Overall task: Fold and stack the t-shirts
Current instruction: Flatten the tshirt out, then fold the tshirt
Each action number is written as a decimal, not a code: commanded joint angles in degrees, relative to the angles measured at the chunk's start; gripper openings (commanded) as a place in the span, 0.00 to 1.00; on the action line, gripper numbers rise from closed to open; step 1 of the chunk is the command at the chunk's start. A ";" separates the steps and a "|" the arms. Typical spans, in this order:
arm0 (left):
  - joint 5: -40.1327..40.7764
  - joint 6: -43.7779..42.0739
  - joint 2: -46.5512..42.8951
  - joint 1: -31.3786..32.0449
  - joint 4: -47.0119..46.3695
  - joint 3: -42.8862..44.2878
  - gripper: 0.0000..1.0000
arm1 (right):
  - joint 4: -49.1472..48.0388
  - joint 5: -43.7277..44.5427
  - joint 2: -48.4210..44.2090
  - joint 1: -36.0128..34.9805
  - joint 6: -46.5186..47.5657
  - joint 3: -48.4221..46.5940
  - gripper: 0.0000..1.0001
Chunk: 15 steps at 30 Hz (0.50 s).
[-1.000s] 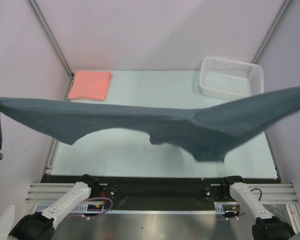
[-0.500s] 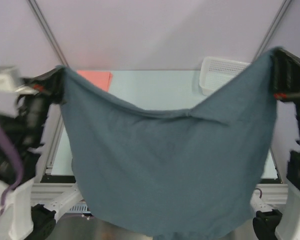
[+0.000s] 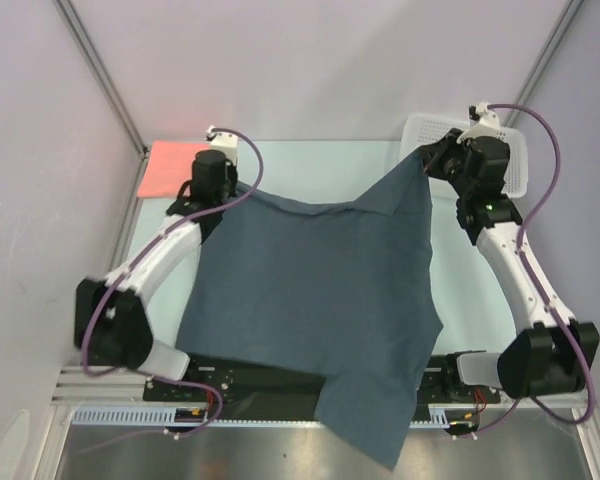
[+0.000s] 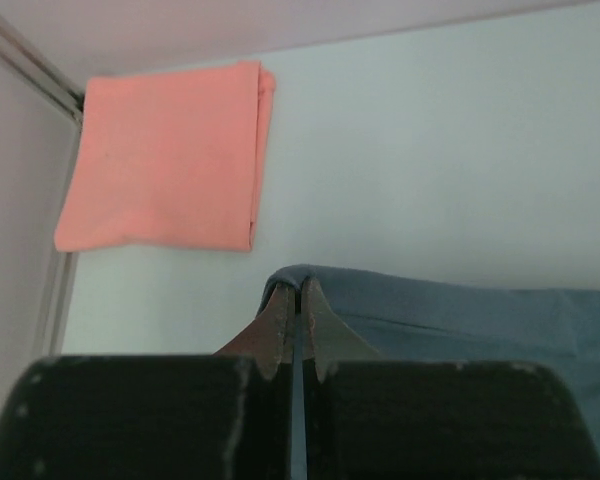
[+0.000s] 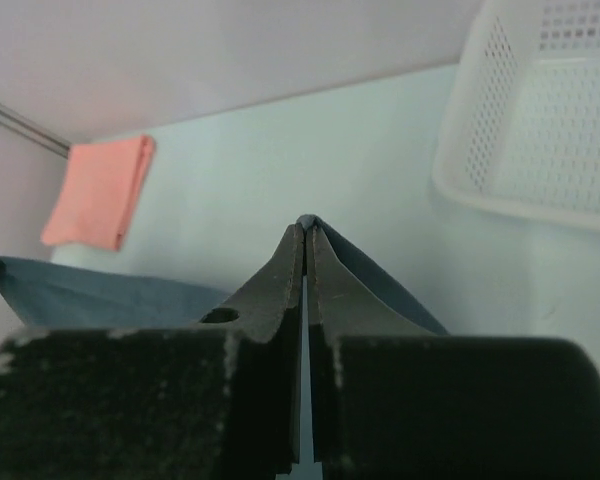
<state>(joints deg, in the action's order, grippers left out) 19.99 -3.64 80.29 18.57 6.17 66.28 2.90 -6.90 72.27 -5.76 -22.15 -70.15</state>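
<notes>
Noting the slate-blue shirt [image 3: 320,290], held aloft half a second ago, now being lowered over the table [image 3: 310,165]. I see the left gripper [image 4: 296,295] and right gripper [image 5: 306,228] each clamped on a far corner. Its length runs left-to-right, the near sleeve overhanging the table edge. The folded pink shirt [image 4: 165,160] lies far-left.

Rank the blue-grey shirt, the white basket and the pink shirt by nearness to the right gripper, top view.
1. Blue-grey shirt: its far right corner is pinched in the right gripper.
2. White basket: right beside the gripper, far right corner.
3. Pink shirt: folded, far left corner.
</notes>
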 commanded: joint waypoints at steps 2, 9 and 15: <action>2.33 0.47 10.56 -4.57 -14.17 0.07 0.00 | -12.74 2.95 4.09 0.22 2.47 1.51 0.00; -8.47 8.56 24.03 -12.24 -11.28 7.63 0.00 | -7.84 1.89 15.52 0.40 2.99 -3.14 0.00; -12.69 8.82 29.13 -12.68 -3.98 13.88 0.00 | 3.93 0.39 13.52 0.57 0.53 -3.86 0.00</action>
<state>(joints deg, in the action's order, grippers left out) 11.29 3.51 109.93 5.43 0.93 76.16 1.63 -5.96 88.99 -5.48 -20.97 -70.96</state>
